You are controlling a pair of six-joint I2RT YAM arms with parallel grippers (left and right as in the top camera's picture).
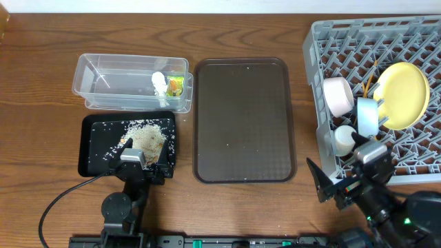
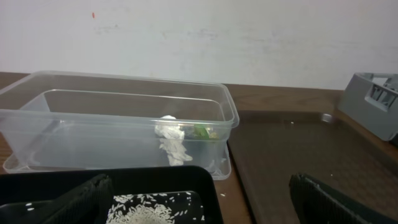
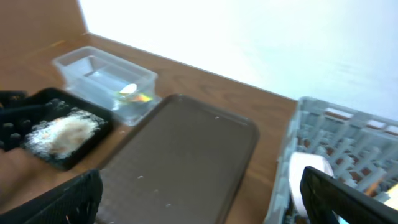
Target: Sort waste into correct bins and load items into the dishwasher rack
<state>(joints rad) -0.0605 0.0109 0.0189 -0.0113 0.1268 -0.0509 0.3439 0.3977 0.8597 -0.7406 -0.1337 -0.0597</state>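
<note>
- The left pincer (image 2: pixel 199 185) hangs spread wide, holding nothing, over the 6 o'clock edge of the black tray (image 1: pixel 93 148), which sits at about 8 o'clock on the desk (image 1: pixel 41 103).
- Rice-like crumbs (image 1: pixel 146 136) lie heaped in that tray toward its 3 o'clock side, with loose grains scattered toward 9 o'clock.
- The clear tub (image 1: pixel 103 76) stands just beside the black tray, at its 12 o'clock. In the tub's 3 o'clock end lie the white scrap (image 1: pixel 159 83) and, close at its 3 o'clock, the green-and-orange wrapper (image 1: pixel 176 85).
- The brown serving tray (image 1: pixel 241 120) lies at the desk's middle with a few pale specks on it.
- The dishwasher rack (image 1: pixel 413 41) fills the 3 o'clock side. Inside stand the yellow plate (image 1: pixel 405 95) on edge, the pinkish-white bowl (image 1: pixel 337 95), the light blue bowl (image 1: pixel 367 116) and the white cup (image 1: pixel 344 138). A thin sliver of chopsticks (image 1: pixel 367 84) shows between bowl and plate.
- The right pincer (image 3: pixel 199 186) is spread wide and empty, near the rack's 7 o'clock corner.
</note>
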